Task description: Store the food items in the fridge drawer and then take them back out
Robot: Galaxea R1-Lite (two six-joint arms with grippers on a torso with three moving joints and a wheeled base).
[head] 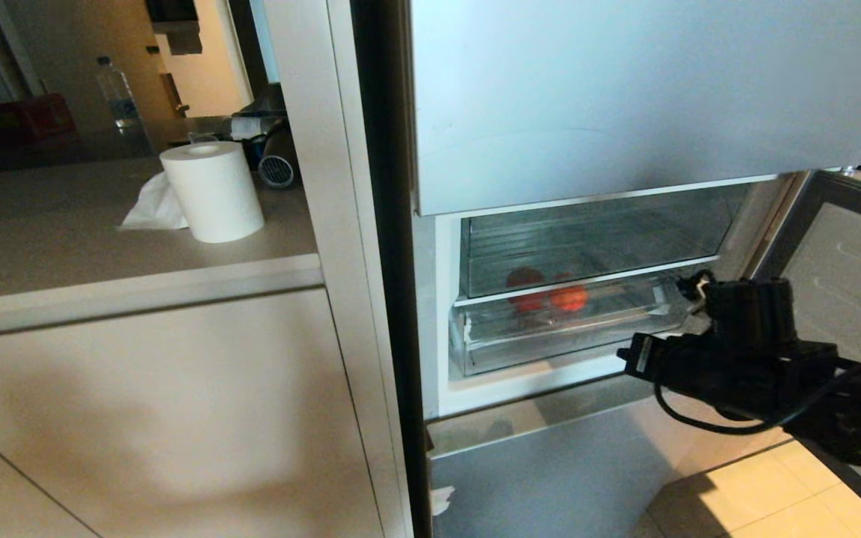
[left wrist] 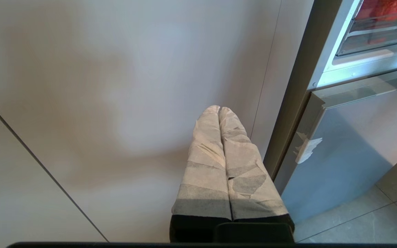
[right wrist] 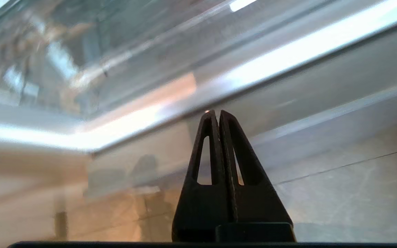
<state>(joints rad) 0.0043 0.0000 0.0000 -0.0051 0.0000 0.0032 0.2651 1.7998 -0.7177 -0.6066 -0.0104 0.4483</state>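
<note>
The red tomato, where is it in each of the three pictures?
Head view: the tomato sits inside the clear fridge drawer, low in the open fridge, left of the right gripper.
Left wrist view: it shows at the far top corner, above the drawer.
Right wrist view: not in it; only blurred clear plastic beyond the shut fingers.
Shared landmark: the drawer's clear front.

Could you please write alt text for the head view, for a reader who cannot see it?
The right gripper, shut and empty, reaches toward the right end of the clear fridge drawer, where red-orange food items sit. A paper towel roll stands on the counter to the left.
</note>
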